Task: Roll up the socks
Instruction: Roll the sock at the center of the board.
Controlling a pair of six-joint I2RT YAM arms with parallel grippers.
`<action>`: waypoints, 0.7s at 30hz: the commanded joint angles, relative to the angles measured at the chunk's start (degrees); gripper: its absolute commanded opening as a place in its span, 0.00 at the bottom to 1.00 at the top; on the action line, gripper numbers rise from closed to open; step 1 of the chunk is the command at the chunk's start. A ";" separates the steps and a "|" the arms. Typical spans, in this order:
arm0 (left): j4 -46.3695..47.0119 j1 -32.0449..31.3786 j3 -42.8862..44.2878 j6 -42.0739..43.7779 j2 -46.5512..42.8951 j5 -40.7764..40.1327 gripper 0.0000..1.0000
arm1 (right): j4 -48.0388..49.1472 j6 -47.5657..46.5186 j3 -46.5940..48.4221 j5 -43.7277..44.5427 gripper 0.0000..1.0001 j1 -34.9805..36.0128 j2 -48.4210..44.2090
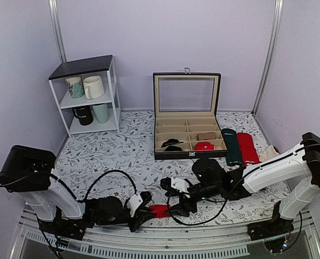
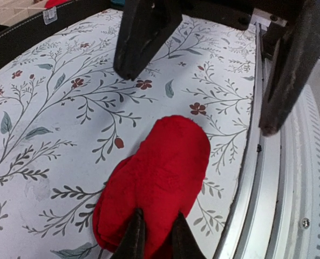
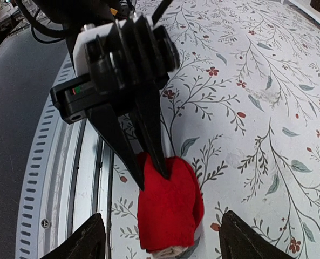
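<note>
Rolled socks [image 1: 160, 210] beside rail [image 1: 203, 236]; case [image 1: 190, 155] behind.

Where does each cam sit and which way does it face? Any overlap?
Top: above, behind the bases, looking down across the table; left arm and right arm show.
Left wrist: low, facing right along the near edge; left pincer shut on the socks.
Right wrist: facing left; right pincer open, at the frame's bottom.
Shared: both wrist views show the socks and the opposite pincer.
</note>
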 commanded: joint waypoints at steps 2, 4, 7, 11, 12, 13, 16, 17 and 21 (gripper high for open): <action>-13.76 0.35 -1.73 -1.42 3.81 5.07 0.03 | -3.48 0.06 2.71 -4.87 0.73 0.32 4.01; -13.67 0.40 -1.75 -1.42 3.85 5.06 0.02 | -3.78 0.28 3.40 -5.69 0.74 0.32 5.05; -13.79 0.37 -1.64 -1.42 3.93 5.07 0.02 | -3.76 1.25 4.31 -6.54 0.74 0.24 6.94; -13.65 0.35 -1.68 -1.43 4.24 5.13 0.02 | -3.06 4.16 5.89 -7.37 0.74 -0.31 11.32; -13.58 0.36 -1.58 -1.42 4.38 5.15 0.02 | -2.58 5.55 6.21 -7.59 0.74 -0.52 12.12; -13.54 0.37 -1.59 -1.38 4.42 5.23 0.02 | -2.23 6.47 6.63 -7.88 0.74 -0.55 12.76; -13.60 0.41 -1.47 -1.34 4.47 5.33 0.02 | -2.05 8.78 7.61 -9.21 0.74 -0.76 13.52; -13.58 0.44 -1.50 -1.29 4.46 5.24 0.02 | -2.19 9.20 7.80 -9.05 0.75 -0.77 13.68; -13.62 0.47 -1.34 -1.27 4.73 5.40 0.02 | -2.71 10.05 8.09 -8.05 0.75 -1.14 13.98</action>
